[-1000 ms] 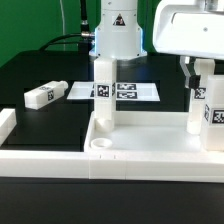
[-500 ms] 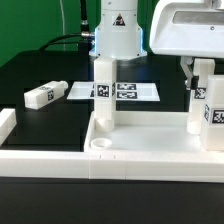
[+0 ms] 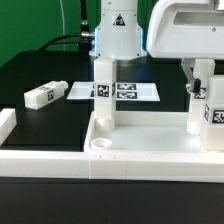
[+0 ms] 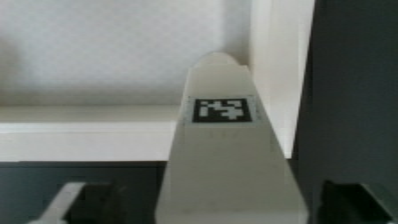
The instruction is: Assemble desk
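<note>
The white desk tabletop [image 3: 150, 162] lies tray-side up at the front. One white leg [image 3: 103, 92] stands upright in its far left corner. Two more legs stand close together at its right end, the nearer one [image 3: 214, 118] showing a tag and the other [image 3: 195, 112] just beside it. My gripper [image 3: 203, 72] is lowered over the top of these right-hand legs. In the wrist view a tagged leg [image 4: 222, 120] rises between my fingers [image 4: 352, 200], with a dark gap on each side, so the gripper [image 4: 222, 205] looks open around it. The tabletop rim [image 4: 89, 140] lies beyond.
A loose tagged leg [image 3: 40, 96] lies on the black table at the exterior view's left. The marker board [image 3: 130, 90] lies flat behind the tabletop. White border bars [image 3: 8, 125] edge the work area. The robot base [image 3: 118, 35] stands at the back.
The gripper body has turned in place over the right-hand legs. Nothing else has moved.
</note>
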`<act>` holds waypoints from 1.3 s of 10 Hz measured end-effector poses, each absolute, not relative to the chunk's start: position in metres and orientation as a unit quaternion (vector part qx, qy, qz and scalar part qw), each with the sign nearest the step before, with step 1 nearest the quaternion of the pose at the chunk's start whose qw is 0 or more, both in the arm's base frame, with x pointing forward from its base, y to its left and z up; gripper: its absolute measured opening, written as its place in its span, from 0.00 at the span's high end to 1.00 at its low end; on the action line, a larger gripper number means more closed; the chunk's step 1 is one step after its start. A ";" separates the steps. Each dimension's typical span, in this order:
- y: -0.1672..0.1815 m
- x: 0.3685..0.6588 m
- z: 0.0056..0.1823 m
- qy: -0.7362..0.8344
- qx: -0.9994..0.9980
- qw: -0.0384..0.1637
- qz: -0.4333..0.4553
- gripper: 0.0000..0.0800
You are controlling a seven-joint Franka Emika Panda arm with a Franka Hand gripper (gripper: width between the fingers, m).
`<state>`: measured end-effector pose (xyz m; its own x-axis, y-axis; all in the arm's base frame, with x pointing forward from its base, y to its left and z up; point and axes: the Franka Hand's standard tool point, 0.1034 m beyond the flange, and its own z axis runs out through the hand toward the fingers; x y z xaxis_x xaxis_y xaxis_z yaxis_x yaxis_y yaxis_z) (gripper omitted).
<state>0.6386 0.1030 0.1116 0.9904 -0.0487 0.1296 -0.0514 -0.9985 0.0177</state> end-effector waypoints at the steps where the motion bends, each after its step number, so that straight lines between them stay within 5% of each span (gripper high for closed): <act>1: 0.102 0.639 0.112 -0.026 0.998 0.011 0.065 0.50; 2: 0.103 0.639 0.112 -0.032 0.997 0.010 0.065 0.50; 3: 0.102 0.639 0.112 -0.041 0.997 0.009 0.065 0.64; 13: 0.099 0.637 0.109 -0.415 0.908 -0.027 0.055 0.64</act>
